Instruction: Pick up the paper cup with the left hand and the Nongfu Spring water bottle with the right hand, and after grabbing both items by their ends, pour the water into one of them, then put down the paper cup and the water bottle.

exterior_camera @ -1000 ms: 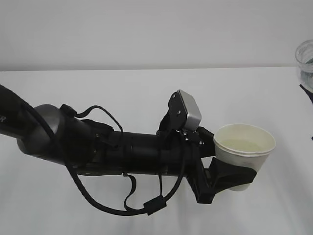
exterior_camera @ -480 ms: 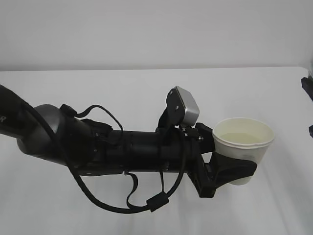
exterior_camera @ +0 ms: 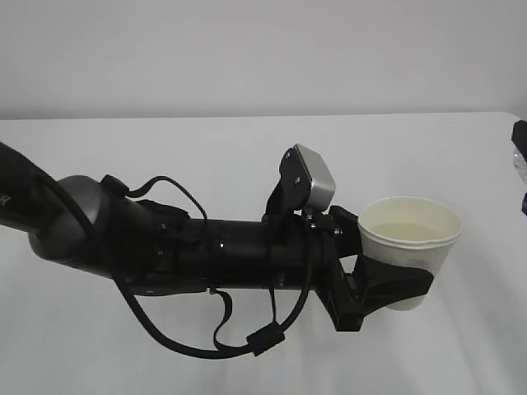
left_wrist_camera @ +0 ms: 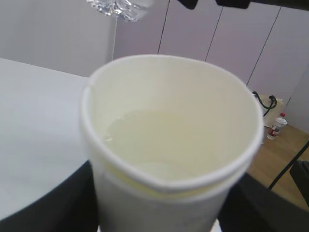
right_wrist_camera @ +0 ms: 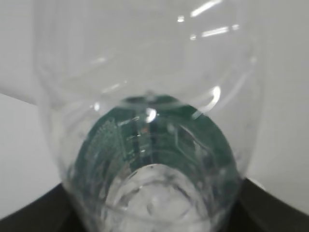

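The white paper cup (exterior_camera: 410, 239) is held upright above the table, with my left gripper (exterior_camera: 394, 288) shut on its lower half. In the left wrist view the cup (left_wrist_camera: 169, 193) fills the frame, black fingers (left_wrist_camera: 58, 203) on both sides, and clear water (left_wrist_camera: 159, 145) lies in its bottom. The Nongfu Spring water bottle (right_wrist_camera: 145, 96) fills the right wrist view, its green label (right_wrist_camera: 159, 135) showing through the clear plastic. My right gripper (right_wrist_camera: 154, 217) is shut on it, fingers (right_wrist_camera: 43, 212) dark at the lower corners. A bit of the bottle (left_wrist_camera: 118, 7) hangs above the cup.
The white table (exterior_camera: 206, 148) runs back to a plain wall. My left arm (exterior_camera: 165, 247) with its cables and silver-grey box (exterior_camera: 315, 177) lies across the middle. A black piece of the right hand (exterior_camera: 520, 133) shows at the right edge.
The bottle, seen at the upper right edge a second ago, has turned with my right gripper and is now almost out of the exterior view. The left wrist rolled slightly, then stayed still.
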